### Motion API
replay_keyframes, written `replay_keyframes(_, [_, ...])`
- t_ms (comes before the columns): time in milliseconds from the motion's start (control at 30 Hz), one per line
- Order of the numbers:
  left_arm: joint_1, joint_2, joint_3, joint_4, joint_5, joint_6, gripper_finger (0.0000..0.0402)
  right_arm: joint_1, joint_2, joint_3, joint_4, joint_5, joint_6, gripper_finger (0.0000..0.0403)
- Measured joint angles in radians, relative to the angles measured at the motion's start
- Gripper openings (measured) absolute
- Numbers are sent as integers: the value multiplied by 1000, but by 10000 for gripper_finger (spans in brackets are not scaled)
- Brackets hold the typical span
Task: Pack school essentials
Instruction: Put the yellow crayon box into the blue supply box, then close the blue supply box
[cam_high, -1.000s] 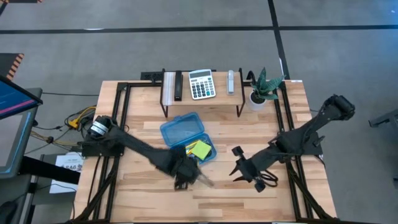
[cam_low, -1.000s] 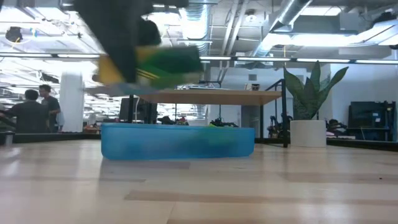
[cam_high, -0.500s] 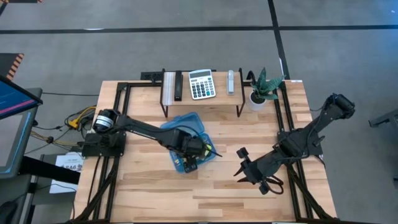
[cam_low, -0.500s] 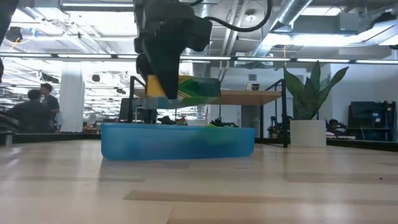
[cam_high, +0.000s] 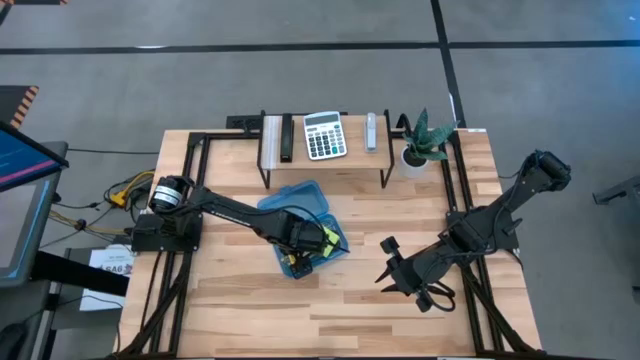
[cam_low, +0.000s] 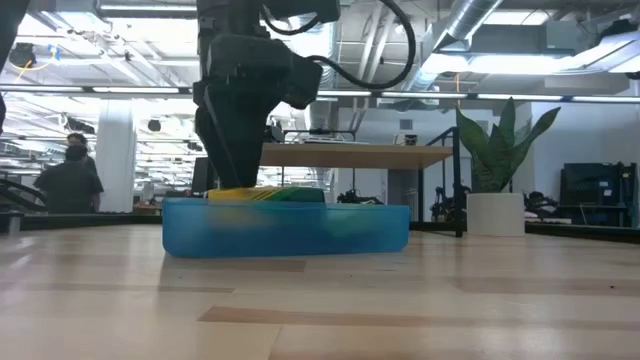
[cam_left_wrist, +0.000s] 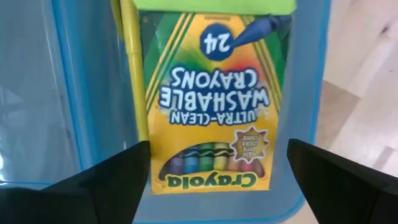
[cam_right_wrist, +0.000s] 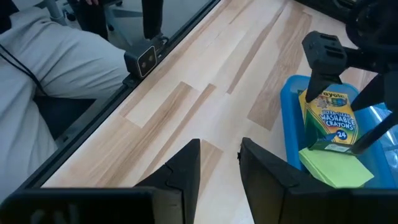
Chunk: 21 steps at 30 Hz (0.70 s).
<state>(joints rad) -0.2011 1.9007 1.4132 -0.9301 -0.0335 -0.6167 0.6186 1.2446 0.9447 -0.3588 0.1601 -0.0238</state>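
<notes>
Between the open left pincer (cam_left_wrist: 211, 180) fingers lies the crayon box (cam_left_wrist: 208, 99), released.

Crayon box (cam_left_wrist: 208, 102): printed card, slight sheen. Box (cam_left_wrist: 99, 93) beneath the left jaws: translucent blue plastic, smooth (glossy walls). Table (cam_high: 380, 210): pale wood, matt planks. Sticky-note pad (cam_right_wrist: 336, 167): matt paper.

left arm stretched across to table centre, left gripper (cam_high: 306, 247) pointing down, fingers spread wide. right arm raised at right side, right gripper (cam_high: 392, 268) fingers slightly apart, holding nothing.
</notes>
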Motion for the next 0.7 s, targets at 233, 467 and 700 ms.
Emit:
replay_keyframes(233, [-43, -49, 31, -44, -122, 23, 347, -41, -1, 0, -33, 0, -49, 134])
replay_keyframes(467, [-109, -181, -71, 2, -280, -1, 305, -174, -72, -90, 24, -41, -64, 134])
replay_keyframes(700, [-139, -407, -372, 378, -409, -50, 265, -326, -165, -270, 245, -136, -61, 134])
